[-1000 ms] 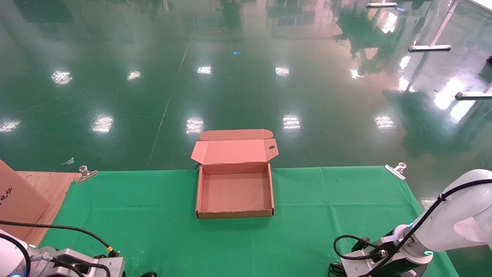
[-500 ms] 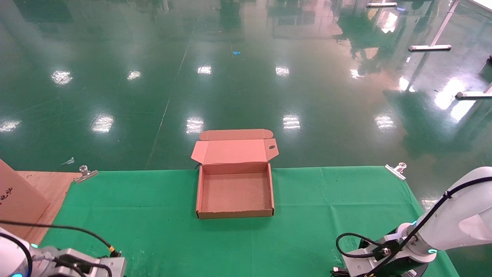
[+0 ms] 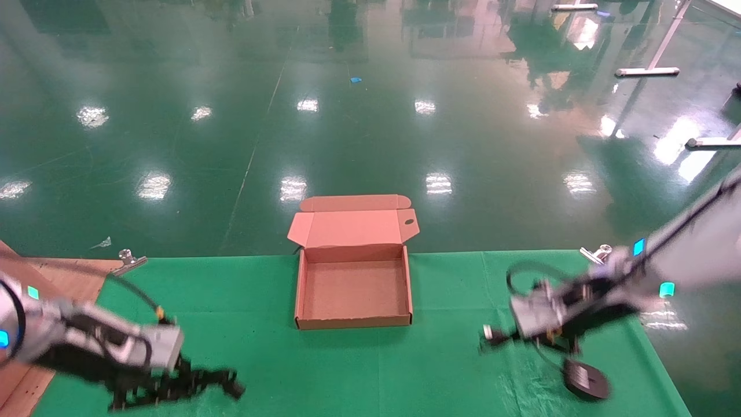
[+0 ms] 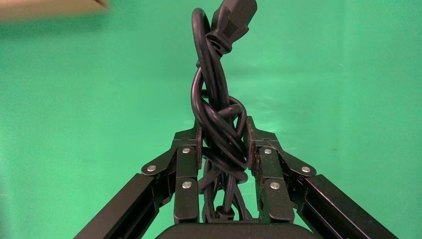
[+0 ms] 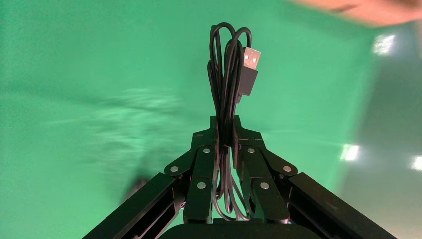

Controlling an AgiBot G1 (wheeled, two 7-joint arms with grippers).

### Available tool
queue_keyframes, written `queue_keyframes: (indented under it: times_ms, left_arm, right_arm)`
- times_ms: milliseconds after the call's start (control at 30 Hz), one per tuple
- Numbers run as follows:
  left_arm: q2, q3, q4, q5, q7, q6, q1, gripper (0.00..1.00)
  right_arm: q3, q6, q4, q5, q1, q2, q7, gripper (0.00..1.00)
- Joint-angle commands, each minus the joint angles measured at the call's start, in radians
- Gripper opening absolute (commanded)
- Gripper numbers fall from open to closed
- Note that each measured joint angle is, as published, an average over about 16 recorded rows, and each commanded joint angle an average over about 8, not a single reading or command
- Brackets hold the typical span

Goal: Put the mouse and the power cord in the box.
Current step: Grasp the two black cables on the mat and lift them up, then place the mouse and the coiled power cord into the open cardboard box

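Note:
The box (image 3: 353, 320) stands open at the middle of the green cloth, its lid (image 3: 352, 227) folded back and nothing inside. Near the front left, my left gripper (image 3: 197, 379) is shut on the power cord (image 3: 228, 387). In the left wrist view the coiled power cord (image 4: 219, 107) fills the gripper (image 4: 222, 137), and a chunky plug (image 4: 233, 19) sticks out past the fingertips. On the right, my right gripper (image 3: 505, 336) is shut on the mouse's thin bundled cable (image 5: 226, 69), pinched at the gripper (image 5: 225, 130), with the USB plug (image 5: 250, 67) beside it. The mouse (image 3: 586, 380) hangs below on its cable, low over the cloth.
The green cloth (image 3: 243, 295) ends at the table's far edge, held by metal clips (image 3: 128, 260) (image 3: 599, 253). Bare wood (image 3: 69, 271) shows at the far left. Beyond the table lies shiny green floor.
Both arms rose fast from the near edge. The left now carries the power cord; the right swung up and back with the mouse cable, and the mouse came into view.

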Motion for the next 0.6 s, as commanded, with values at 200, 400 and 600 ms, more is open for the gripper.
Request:
queue_keyframes:
  times_ms: [200,400,600]
  left_arm:
    - [0.045,0.009,-0.043,0.014,-0.025,0.078,-0.175,0.0]
    - [0.107,0.004,-0.062,0.009,-0.044,0.082,-0.311,0.0]
    - [0.169,-0.008,-0.048,-0.002,-0.05,0.013,-0.392,0.0]
  right_arm:
    - [0.019,-0.067,0.022,0.026,0.164,-0.013,0.035,0.0]
    - [0.034,-0.036,0.041,0.045,0.259,-0.08,0.091,0.0]
    - [0.044,0.069,0.137,0.079,0.266,-0.126,0.141,0.0]
